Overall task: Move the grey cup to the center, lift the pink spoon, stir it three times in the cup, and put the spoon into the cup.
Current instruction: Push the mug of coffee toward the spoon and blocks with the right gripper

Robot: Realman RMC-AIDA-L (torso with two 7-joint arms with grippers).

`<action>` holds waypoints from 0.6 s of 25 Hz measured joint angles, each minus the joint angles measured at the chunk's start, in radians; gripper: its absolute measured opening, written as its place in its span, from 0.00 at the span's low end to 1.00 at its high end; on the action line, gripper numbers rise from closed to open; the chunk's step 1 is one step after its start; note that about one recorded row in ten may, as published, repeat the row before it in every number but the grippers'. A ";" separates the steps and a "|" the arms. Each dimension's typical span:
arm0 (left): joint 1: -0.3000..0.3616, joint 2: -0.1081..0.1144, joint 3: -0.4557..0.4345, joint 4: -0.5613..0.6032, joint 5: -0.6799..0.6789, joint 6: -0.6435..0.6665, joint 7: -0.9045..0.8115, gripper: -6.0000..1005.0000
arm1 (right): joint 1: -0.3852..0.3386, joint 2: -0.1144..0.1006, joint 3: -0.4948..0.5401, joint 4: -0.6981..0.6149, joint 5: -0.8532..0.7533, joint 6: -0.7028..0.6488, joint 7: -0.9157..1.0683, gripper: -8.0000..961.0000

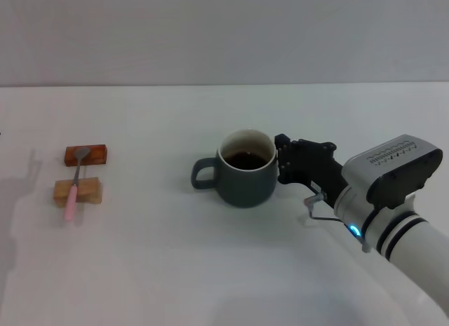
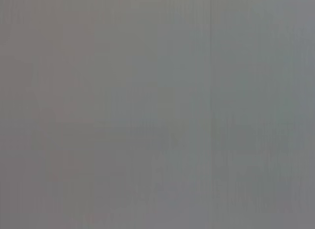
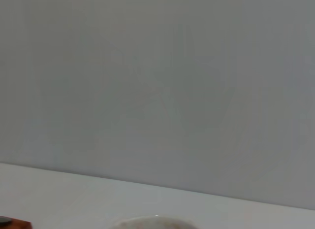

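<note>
The grey cup point(image 1: 244, 173) stands upright near the middle of the white table, handle pointing left, with dark liquid inside. Its pale rim point(image 3: 150, 222) just shows in the right wrist view. My right gripper point(image 1: 282, 159) is right against the cup's right side, shut, its fingertips at the wall and not around the cup. Far to the left, the pink spoon point(image 1: 74, 187) lies across two small blocks, its metal bowl on the farther one and its pink handle over the nearer one. My left gripper is out of view.
A reddish-brown block point(image 1: 86, 155) and a light wooden block point(image 1: 78, 191) carry the spoon at the table's left. The white table point(image 1: 224, 270) stretches in front of the cup. A plain grey wall stands behind. The left wrist view is only plain grey.
</note>
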 joint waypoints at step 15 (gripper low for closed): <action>0.000 0.000 0.000 0.002 0.000 0.000 -0.004 0.82 | 0.014 0.000 -0.033 0.025 -0.002 0.034 0.003 0.01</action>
